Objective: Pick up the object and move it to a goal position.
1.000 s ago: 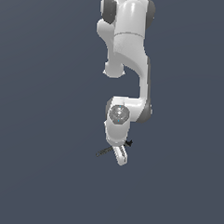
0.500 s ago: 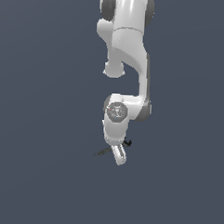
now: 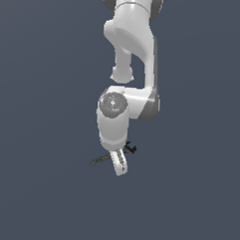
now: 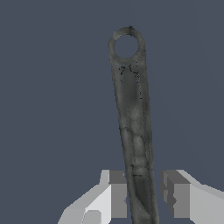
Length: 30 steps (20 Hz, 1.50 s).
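Observation:
The wrench [image 3: 101,160] is a thin, dark grey tool held in my gripper above the flat dark floor. In the exterior view its shaft sticks out to the left of my gripper [image 3: 120,167] and its dark forked end [image 3: 131,148] shows on the right. In the wrist view the wrench [image 4: 133,109] runs from a ring end [image 4: 126,45] down between my gripper's [image 4: 143,197] two fingers. The jaws straddle the shaft closely. Both pads are against it. The forked end is hidden in the wrist view.
A plain dark grey-blue floor [image 3: 38,187] surrounds the wrench. The white arm [image 3: 134,38] stands over the spot and comes down from the top of the exterior view. No other objects show.
The gripper has risen with the wrench, and the wrench has shifted to the left. The whole arm has shifted.

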Each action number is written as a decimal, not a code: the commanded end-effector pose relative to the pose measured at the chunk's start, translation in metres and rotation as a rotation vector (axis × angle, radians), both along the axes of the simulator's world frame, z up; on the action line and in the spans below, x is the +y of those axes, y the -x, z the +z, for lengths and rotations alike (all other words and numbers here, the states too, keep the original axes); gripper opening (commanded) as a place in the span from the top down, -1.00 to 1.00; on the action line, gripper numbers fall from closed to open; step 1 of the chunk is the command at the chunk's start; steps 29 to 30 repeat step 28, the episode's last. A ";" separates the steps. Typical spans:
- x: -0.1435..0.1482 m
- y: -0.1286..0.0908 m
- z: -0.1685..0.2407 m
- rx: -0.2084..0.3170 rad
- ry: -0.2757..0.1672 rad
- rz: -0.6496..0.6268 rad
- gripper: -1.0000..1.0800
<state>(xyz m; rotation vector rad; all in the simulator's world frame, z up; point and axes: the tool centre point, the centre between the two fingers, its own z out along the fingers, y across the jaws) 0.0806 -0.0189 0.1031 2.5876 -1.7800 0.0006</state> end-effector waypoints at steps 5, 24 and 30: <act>-0.029 -0.015 0.065 0.000 0.001 0.000 1.00; -0.072 -0.043 0.161 0.000 0.000 0.003 1.00; -0.072 -0.044 0.162 0.000 -0.001 0.003 1.00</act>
